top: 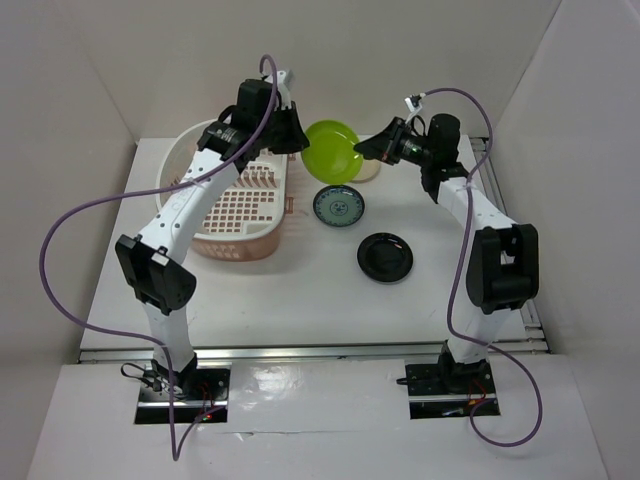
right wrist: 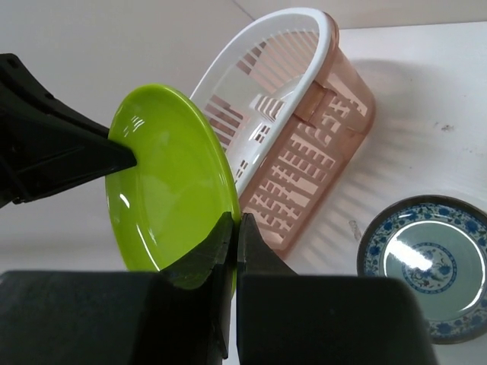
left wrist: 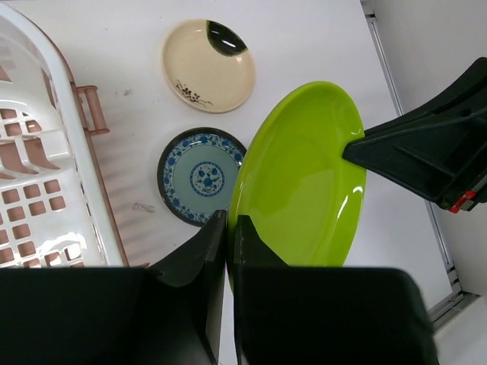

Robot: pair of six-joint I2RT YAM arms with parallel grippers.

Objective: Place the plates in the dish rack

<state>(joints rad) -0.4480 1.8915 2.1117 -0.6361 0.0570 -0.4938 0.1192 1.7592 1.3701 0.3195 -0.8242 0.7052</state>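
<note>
The lime green plate [top: 332,150] hangs tilted in the air between both grippers, just right of the dish rack [top: 262,240]. My left gripper [top: 299,140] is shut on its left rim [left wrist: 230,222]. My right gripper [top: 360,149] is shut on its right rim [right wrist: 234,222]. The plate shows in the left wrist view [left wrist: 300,182] and in the right wrist view [right wrist: 163,182]. The blue-patterned plate [top: 339,205] and the glossy black plate [top: 385,256] lie flat on the table. The cream plate [left wrist: 208,65] lies farther back, mostly hidden in the top view.
The pale pink rack [left wrist: 46,152] holds no plates that I can see; its prongs and lattice floor show in the left wrist view. White walls close in at the back and sides. A metal rail [top: 320,350] runs along the table's near edge.
</note>
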